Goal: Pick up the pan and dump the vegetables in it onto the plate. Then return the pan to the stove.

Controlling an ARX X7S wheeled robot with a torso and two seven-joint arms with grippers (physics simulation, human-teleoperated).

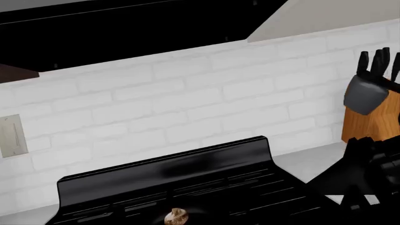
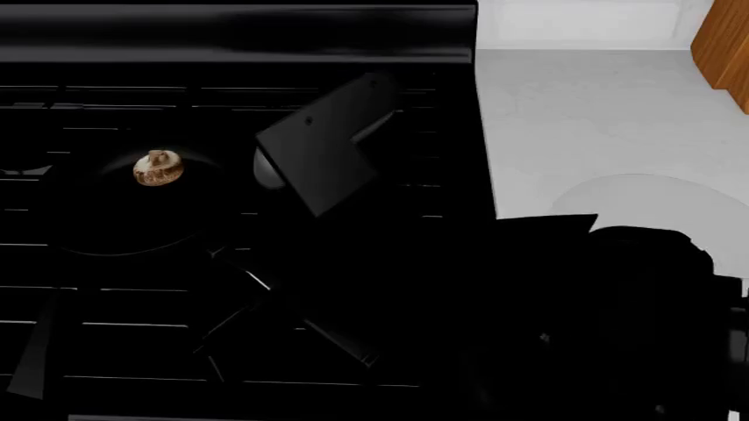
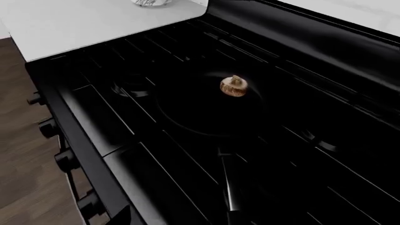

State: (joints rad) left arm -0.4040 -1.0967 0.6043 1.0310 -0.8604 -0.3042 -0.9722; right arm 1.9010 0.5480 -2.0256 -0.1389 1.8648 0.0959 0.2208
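Observation:
The black pan sits on the stove grates with the tan-brown mushroom inside it. Its thin handle runs towards the right wrist camera. In the head view the pan is at the left with the mushroom on it. My right gripper is a black shape at the handle's end, and its jaws are lost against the black stove. The pale plate lies on the counter at the right, partly hidden by my right arm. The left wrist view shows the mushroom but no fingers.
A black arm link hangs over the stove just right of the pan. A wooden knife block stands on the grey counter at the back right. Knobs line the stove's front. A white brick wall rises behind.

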